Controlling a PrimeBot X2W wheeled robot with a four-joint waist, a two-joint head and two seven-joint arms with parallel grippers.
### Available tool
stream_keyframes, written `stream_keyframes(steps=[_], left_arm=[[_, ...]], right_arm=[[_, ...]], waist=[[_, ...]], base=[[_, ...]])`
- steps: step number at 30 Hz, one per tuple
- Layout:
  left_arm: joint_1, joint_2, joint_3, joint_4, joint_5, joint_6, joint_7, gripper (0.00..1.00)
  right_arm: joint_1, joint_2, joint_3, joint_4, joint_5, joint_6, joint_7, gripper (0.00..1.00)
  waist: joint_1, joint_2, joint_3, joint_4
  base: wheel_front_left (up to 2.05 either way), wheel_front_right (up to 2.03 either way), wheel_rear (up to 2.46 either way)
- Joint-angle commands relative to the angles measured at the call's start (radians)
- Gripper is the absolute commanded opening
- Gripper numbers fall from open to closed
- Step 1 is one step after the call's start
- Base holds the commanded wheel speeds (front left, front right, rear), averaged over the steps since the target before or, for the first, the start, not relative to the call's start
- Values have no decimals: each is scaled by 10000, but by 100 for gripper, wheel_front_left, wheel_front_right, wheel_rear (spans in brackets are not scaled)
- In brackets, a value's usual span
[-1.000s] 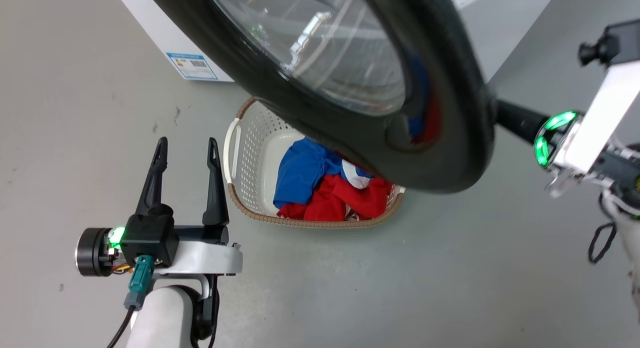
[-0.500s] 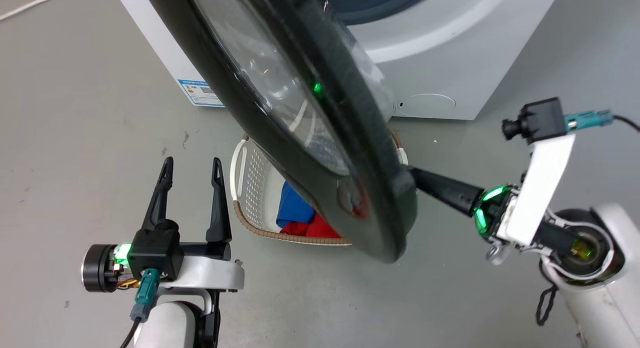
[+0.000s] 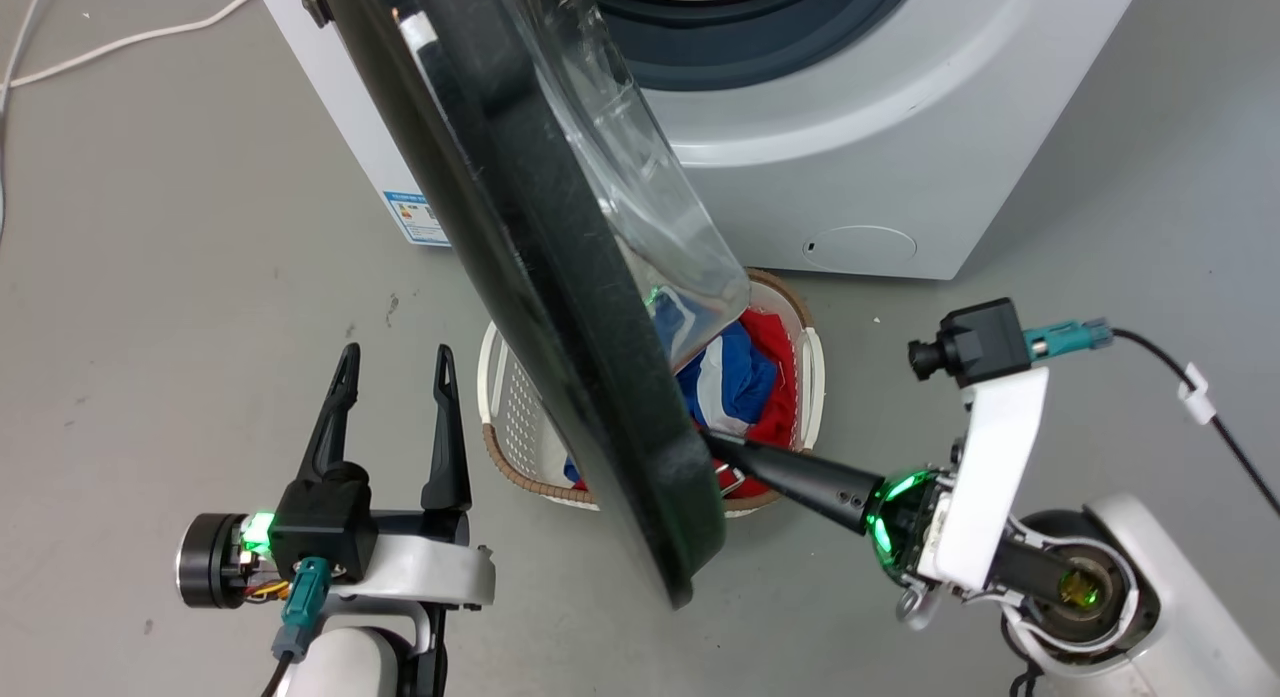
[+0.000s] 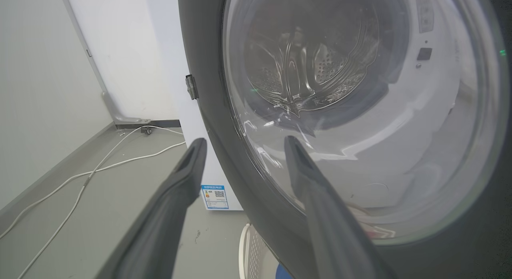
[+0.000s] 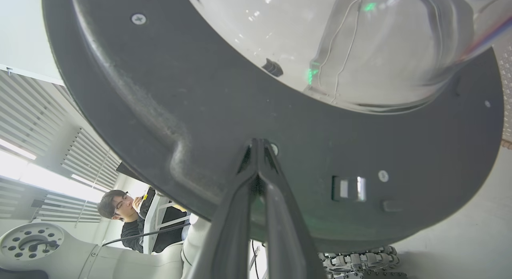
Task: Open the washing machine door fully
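The washing machine door [image 3: 560, 307] stands nearly edge-on in the head view, swung well away from the white washing machine [image 3: 880, 157], its glass bowl [image 3: 640, 197] bulging to the right. My right gripper [image 3: 705, 435] is shut, its joined tips pressed against the door's inner black face near the lower rim; the right wrist view shows the right gripper [image 5: 258, 145] touching the door [image 5: 180, 111] below the glass. My left gripper [image 3: 395, 362] is open and holds nothing, left of the door. In the left wrist view the left gripper [image 4: 244, 142] points at the door's outer rim [image 4: 208, 71].
A white laundry basket [image 3: 500, 417] with red and blue clothes [image 3: 740, 377] sits on the floor under the door. A white cable [image 4: 100, 171] runs along the floor at the left. A person [image 5: 120, 215] sits behind the robot. Grey floor lies around both arms.
The door has swung from facing the camera to nearly edge-on, further from the machine. My right gripper followed it leftward, still pressed on its inner face. The head camera tilted; the left gripper stayed put.
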Motion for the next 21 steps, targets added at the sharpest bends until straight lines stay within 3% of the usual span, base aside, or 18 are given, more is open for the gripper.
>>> stream_keyframes(steps=[1, 10, 17, 18, 20, 21], left_arm=[[149, -11, -21, 11, -9, 62, -28, 100], [477, -11, -22, 129, 5, 19, -28, 100], [1024, -11, 70, 194, 28, 48, -28, 100], [1107, -13, 84, 198, 23, 53, -28, 100], [1268, -13, 106, 201, 8, 58, -28, 100], [1337, -11, 123, 211, 7, 39, -28, 100]], right_arm=[[257, 147, 162, -81, 59, 29, -38, 0], [1024, 315, 264, 30, 230, 27, -330, 0], [1783, 212, -318, 207, -123, 27, -1461, 0], [1903, 226, -411, 228, -166, 27, -1706, 18], [2115, 283, -667, 231, -250, 27, -2224, 44], [2214, 313, -830, 206, -291, 27, -2536, 86]], waist=[[1, 0, -98, 10], [1, 0, -733, 100], [1, 0, -1435, 27], [1, 0, -1526, 4], [1, 0, -1705, -35], [1, 0, -1792, -46]], base=[[0, 0, 0], [0, 0, 0], [0, 0, 0], [0, 0, 0], [0, 0, 0], [0, 0, 0]])
